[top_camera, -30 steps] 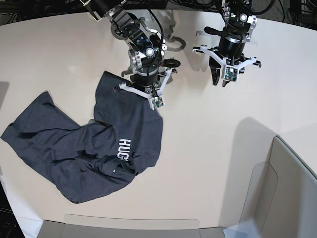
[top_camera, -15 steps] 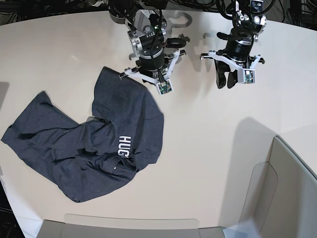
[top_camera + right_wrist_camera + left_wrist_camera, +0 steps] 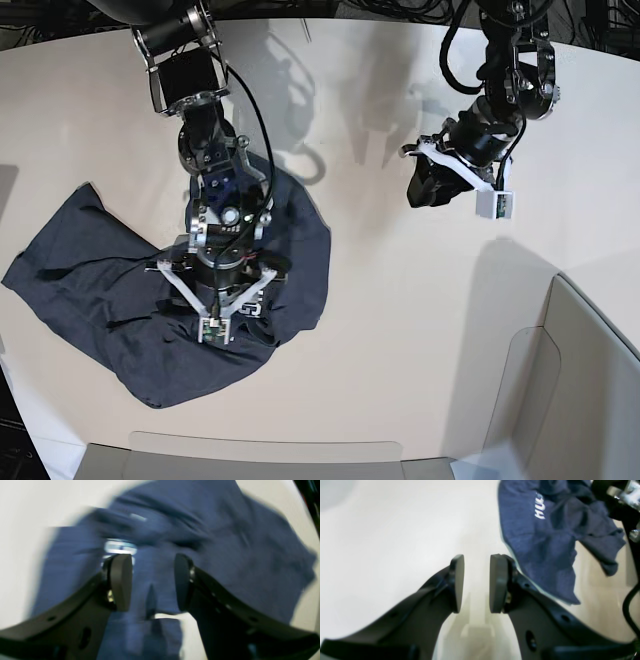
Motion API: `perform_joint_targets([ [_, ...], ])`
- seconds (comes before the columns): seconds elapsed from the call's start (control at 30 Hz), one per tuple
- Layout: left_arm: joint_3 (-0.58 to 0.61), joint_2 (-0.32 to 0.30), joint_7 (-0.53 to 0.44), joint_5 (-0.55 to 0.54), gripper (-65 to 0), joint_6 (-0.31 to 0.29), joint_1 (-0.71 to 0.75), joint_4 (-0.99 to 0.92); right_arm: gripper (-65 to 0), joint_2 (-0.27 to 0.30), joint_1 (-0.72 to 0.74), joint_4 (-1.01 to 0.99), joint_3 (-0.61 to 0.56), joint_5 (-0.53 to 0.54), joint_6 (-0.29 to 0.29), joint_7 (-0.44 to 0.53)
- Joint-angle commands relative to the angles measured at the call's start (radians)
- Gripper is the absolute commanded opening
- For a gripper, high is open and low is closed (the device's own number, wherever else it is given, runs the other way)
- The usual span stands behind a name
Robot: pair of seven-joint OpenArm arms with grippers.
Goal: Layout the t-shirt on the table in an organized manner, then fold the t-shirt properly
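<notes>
Shirt: dark navy-grey heathered cotton t-shirt (image 3: 120, 300) is seen lying crumpled on the pale beige smooth surface (image 3: 400, 330), toward 8 o'clock in the base view; white lettering (image 3: 540, 507) is partly shown.
Right end effector (image 3: 152, 582): positioned directly above the shirt's middle; pads are seen spread apart, nothing pinched between them; view is blurred.
Left end effector (image 3: 477, 580): held over bare surface at about 2 o'clock in the base view, well apart from the shirt; pads are parted by a narrow gap, nothing gripped.
</notes>
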Motion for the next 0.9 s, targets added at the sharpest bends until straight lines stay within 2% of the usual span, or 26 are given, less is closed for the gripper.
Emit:
perform_joint_targets([
  [0.0,-0.003,-0.003,0.005,-0.015,-47.2,-0.004,-0.028,0.015,-37.5,-0.024,0.046,0.015,0.023,-0.011,0.005,0.027],
  [0.1,-0.001,-0.003,0.051,-0.015,-47.2,-0.004,-0.078,-0.005,-37.4,-0.051,0.058,0.015,0.138,0.001,0.005,0.029],
  [0.17,0.0,-0.003,0.059,-0.008,-47.2,-0.004,-0.09,-0.016,-37.4,-0.08,0.052,0.018,0.247,0.072,0.005,0.053],
  [0.23,0.003,-0.003,0.062,-0.008,-47.2,-0.004,-0.09,-0.025,-37.4,-0.094,0.046,0.01,0.386,0.181,0.005,0.101],
  [0.33,0.005,-0.003,0.081,-0.008,-47.2,-0.004,-0.09,-0.028,-37.6,-0.11,0.03,-0.008,0.603,0.423,0.005,0.189],
  [0.4,0.005,-0.003,0.084,-0.008,-47.2,-0.004,-0.09,-0.028,-37.6,-0.105,0.03,-0.048,0.684,0.551,0.005,0.235],
  [0.47,0.006,-0.003,0.091,-0.007,-47.2,-0.004,-0.089,-0.028,-37.6,-0.091,0.035,-0.1,0.718,0.64,0.005,0.288],
  [0.57,0.006,-0.003,0.108,-0.007,-47.2,-0.004,-0.087,-0.028,-37.7,-0.079,0.046,-0.149,0.699,0.71,0.005,0.363],
  [0.73,0.006,-0.003,0.11,-0.007,-47.2,-0.004,-0.087,-0.029,-37.7,-0.087,0.078,-0.157,0.615,0.732,0.003,0.449],
  [0.87,0.006,-0.004,0.11,-0.007,-47.2,-0.004,-0.086,-0.034,-37.7,-0.093,0.113,-0.183,0.598,0.733,0.0,0.497],
])
